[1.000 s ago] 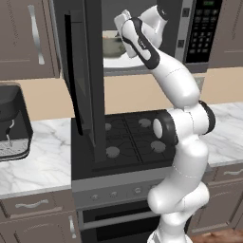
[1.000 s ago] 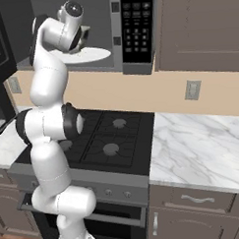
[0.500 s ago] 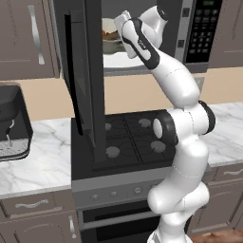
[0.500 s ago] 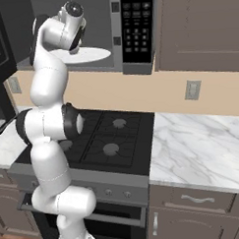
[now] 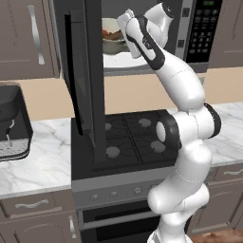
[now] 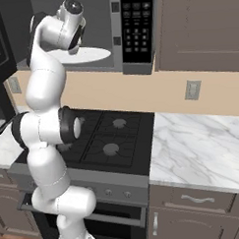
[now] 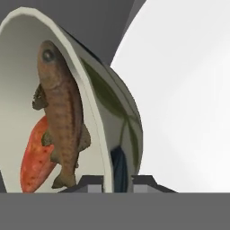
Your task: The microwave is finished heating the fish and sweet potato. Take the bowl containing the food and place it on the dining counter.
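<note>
The microwave [image 5: 201, 28] [image 6: 137, 27] hangs over the stove with its dark door [image 5: 80, 71] swung wide open to the left. Inside, my gripper [image 5: 124, 34] [image 7: 117, 182] is shut on the rim of the pale cream-green bowl [image 5: 113, 43] [image 7: 101, 103], one finger inside and one outside the wall. The bowl sits just above the white turntable [image 5: 126, 60] [image 6: 84, 55] [image 7: 188, 90]. In the bowl lie the brown fish [image 7: 60, 112] and the red-orange sweet potato [image 7: 35, 157]. The dining counter is out of view.
A black gas stove [image 5: 133, 137] [image 6: 107, 136] lies directly below the microwave. A dark coffee machine [image 5: 12, 123] stands on the marble worktop [image 5: 38, 166] at the left. More marble worktop [image 6: 201, 147] runs to the right, under a wall outlet [image 6: 191, 90].
The hand has risen slightly inside the microwave, and the bowl has come up with it, so the food inside now shows in the left base view.
</note>
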